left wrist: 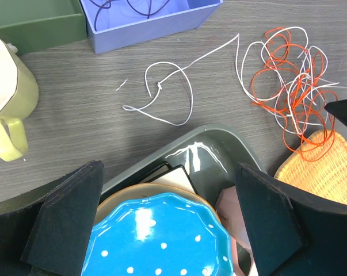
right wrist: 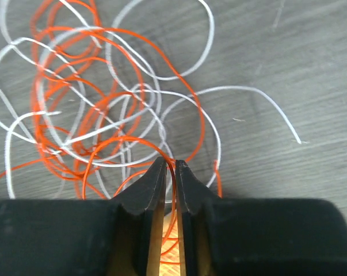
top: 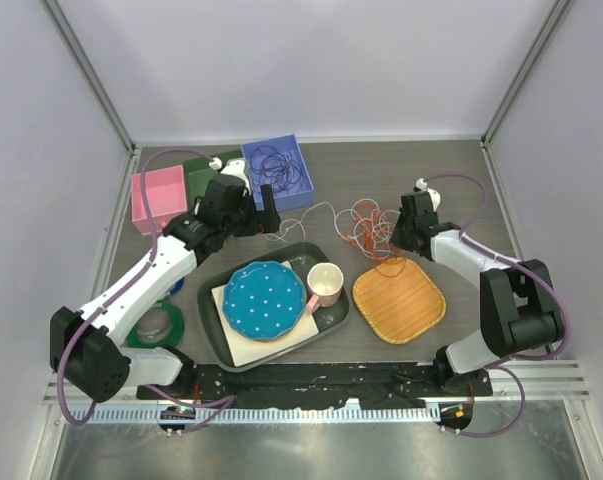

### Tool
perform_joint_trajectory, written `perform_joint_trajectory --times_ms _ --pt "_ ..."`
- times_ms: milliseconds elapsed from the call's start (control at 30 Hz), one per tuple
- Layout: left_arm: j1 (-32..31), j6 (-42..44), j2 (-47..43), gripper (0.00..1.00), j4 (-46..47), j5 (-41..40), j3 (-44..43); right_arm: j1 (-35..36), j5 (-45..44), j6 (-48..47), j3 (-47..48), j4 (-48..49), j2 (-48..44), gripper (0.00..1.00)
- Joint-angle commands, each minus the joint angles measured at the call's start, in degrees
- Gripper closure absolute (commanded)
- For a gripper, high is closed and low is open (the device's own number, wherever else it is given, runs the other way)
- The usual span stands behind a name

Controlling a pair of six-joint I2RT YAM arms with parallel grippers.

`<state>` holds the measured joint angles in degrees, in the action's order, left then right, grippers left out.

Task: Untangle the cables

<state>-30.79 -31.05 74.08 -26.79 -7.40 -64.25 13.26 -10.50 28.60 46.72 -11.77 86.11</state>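
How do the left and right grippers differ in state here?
The left gripper is open, jaws wide apart; the right gripper is shut. The left holds nothing above the blue dotted plate; the right pinches the orange cable at the tangle. Both have black fingers.

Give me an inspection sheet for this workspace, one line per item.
Surface: dark wood-grain table.
Job's things: white-orange tangle mid-table; loose white cable beside it; purple cables in blue box.
Clutter: tray holding plate and cup; basket; pink box; green box; mug.
Grippers: left gripper open by the tray's far edge; right gripper, jaws shut on orange strand.
Cables: mauve hoses on both arms.
Surroundings: white walls.
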Motion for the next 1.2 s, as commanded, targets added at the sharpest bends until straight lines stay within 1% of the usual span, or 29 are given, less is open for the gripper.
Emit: perform_joint_trajectory --times_ms 0,33,167,267,400,533,567,600,700,833,867,1033,1067,1133,1167 --pt "-0.15 0.37 -1.75 0.00 2.70 -1.21 0.53 0.19 2.42 -1.09 3.90 4.56 -3.75 0.87" --pt "-0.06 0.37 -1.92 0.00 2.70 -1.21 0.79 0.28 2.33 -1.35 4.17 4.21 -4.19 0.99" --pt "-0.06 0.46 -2.28 0.00 3.40 -0.78 1.32 0.28 3.12 -2.32 6.10 3.07 -7.52 0.99" --pt "-0.15 0.90 -2.45 0.00 4.46 0.80 1.84 0.19 3.91 -3.37 9.61 1.40 -11.48 0.99" --pt "-0.06 1.87 -2.19 0.00 5.60 4.58 2.46 0.19 5.93 -2.94 15.84 1.40 -17.97 0.99" --pt "-0.15 2.57 -2.36 0.00 7.27 7.22 3.25 0.28 9.71 -2.06 22.61 2.80 -20.36 0.99" --pt "-0.06 3.18 -2.54 0.00 8.23 7.22 3.51 0.19 13.10 -1.97 26.54 2.81 -20.19 0.99" --pt "-0.15 3.36 -2.80 0.00 8.50 9.75 3.86 0.19 14.01 -1.71 28.67 2.81 -19.93 0.99" --pt "-0.06 3.98 -2.89 0.00 9.56 10.91 4.39 0.28 16.04 -0.22 35.71 4.99 -18.78 0.99" --pt "-0.15 4.42 -2.72 0.00 9.65 10.83 4.39 0.28 15.87 1.81 40.98 13.68 -17.82 0.99" --pt "-0.06 4.59 -2.80 0.00 10.08 11.17 4.39 0.28 15.34 2.33 43.78 13.88 -16.86 0.99" --pt "-0.15 6.08 -2.28 0.00 11.40 14.25 4.66 0.28 15.25 4.00 51.88 13.00 -12.90 0.99" --pt "-0.15 6.26 -2.19 0.00 12.10 16.17 4.66 0.28 14.99 4.09 55.20 12.65 -12.11 0.99" --pt "-0.41 6.79 -1.84 0.00 12.72 17.94 4.48 0.28 14.64 5.23 58.38 10.64 -9.65 0.99" --pt "-0.50 7.05 -1.75 0.00 13.68 20.38 4.31 0.28 14.63 5.93 60.83 10.54 -8.77 0.99"
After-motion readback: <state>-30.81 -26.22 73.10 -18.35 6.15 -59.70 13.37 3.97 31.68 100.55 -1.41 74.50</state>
